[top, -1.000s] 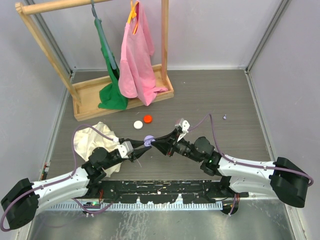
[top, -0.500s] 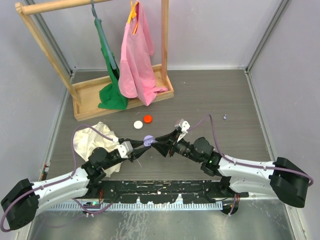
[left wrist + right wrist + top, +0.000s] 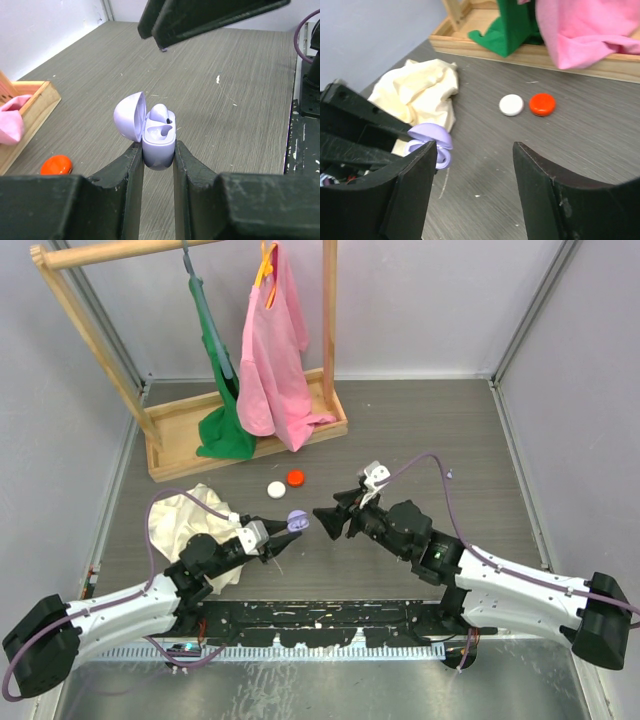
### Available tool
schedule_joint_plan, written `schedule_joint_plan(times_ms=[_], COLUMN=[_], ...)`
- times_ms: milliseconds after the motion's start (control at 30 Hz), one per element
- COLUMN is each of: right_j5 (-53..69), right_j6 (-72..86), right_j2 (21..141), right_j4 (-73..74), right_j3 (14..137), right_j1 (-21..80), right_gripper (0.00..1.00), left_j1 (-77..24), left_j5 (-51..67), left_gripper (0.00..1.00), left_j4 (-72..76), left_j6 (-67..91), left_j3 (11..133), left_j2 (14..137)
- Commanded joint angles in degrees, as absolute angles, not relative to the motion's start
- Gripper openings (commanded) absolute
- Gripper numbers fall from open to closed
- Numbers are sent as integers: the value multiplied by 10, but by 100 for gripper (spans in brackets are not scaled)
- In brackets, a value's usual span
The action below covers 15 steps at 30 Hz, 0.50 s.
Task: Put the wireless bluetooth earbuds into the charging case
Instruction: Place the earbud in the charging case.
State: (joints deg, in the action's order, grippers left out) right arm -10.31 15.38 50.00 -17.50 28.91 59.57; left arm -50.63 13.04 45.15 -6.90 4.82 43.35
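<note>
Backing off from the case (image 3: 150, 131), your right gripper (image 3: 323, 515) now hangs apart from it with fingers spread and nothing between them, which suggests its drop-off is done. Your left gripper (image 3: 157, 148) pinches the case, lid open, over the counter by the near edge, left of middle. One pale earbud (image 3: 160, 112) shows in a well, but the second lies loose on the table, at the right toward the back.

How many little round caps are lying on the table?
2. The white cap and the red cap lie side by side on the table, near the wooden rack. Others could hide under the crumpled cloth.
</note>
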Motion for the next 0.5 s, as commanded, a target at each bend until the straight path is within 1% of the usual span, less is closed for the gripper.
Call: schedule_joint_plan(times_ms=[0,100,167,333,467], right_j5=[-197,-212,-207,-143,-134], right_j6=[142,145,152,185,192], right_j2=[509,527,538,576,617], right_j4=[-51,1,43,140,197], right_j3=[357,387,407,453,490], right_j1=[589,567,539,420,348], right_gripper=[69,72,73,73,73], left_j1=[-508,-508,-508,-508,-508], left_j5=[108,108,108,107,105], left_gripper=[0,0,0,0,0], left_j4=[468,469,469,464,456], left_j6=[-74,-74,-72,-72,-71], left_j3=[71,72,72,73,73], left_j2=[435,434,433,426,415])
